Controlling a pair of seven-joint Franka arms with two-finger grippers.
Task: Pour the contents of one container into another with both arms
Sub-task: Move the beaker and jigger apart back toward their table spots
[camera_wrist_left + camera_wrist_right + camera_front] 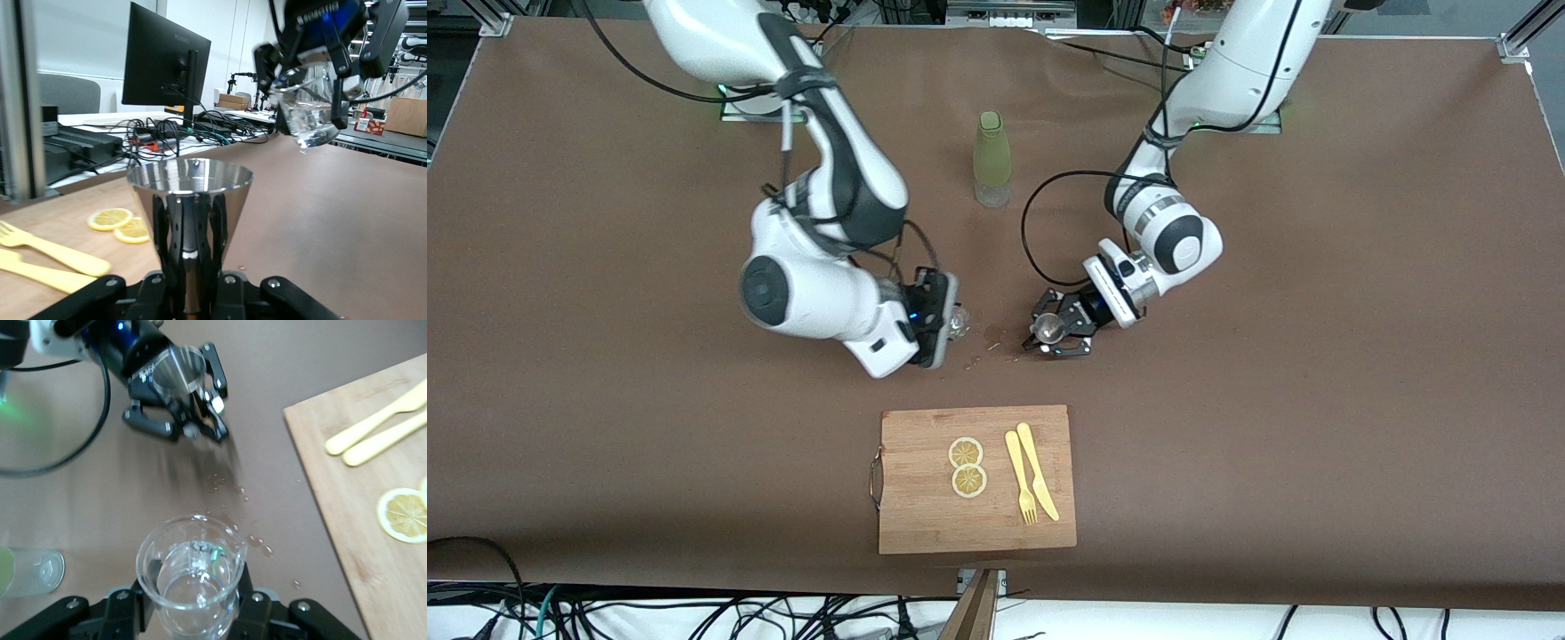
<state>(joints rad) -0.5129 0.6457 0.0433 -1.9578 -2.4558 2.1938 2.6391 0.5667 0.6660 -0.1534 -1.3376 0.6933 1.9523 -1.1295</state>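
My right gripper (951, 322) (195, 600) is shut on a clear glass beaker (959, 322) (193, 577), which hangs slightly tilted over the middle of the table. The beaker also shows in the left wrist view (307, 113), up in the air. My left gripper (1049, 331) (190, 227) is shut on a shiny conical metal cup (1047, 329) (190, 193), in the air over the table and beside the beaker toward the left arm's end. From the right wrist, the metal cup (180, 373) appears past the beaker's rim. Small droplets (996, 345) (240, 513) lie on the table between the two containers.
A pale green bottle (992, 160) (27, 572) stands farther from the front camera than both grippers. A wooden cutting board (925, 516) (333, 493) lies nearer the camera. It carries two lemon slices (967, 467) (123, 223), a yellow fork (1020, 476) and a yellow knife (1038, 469).
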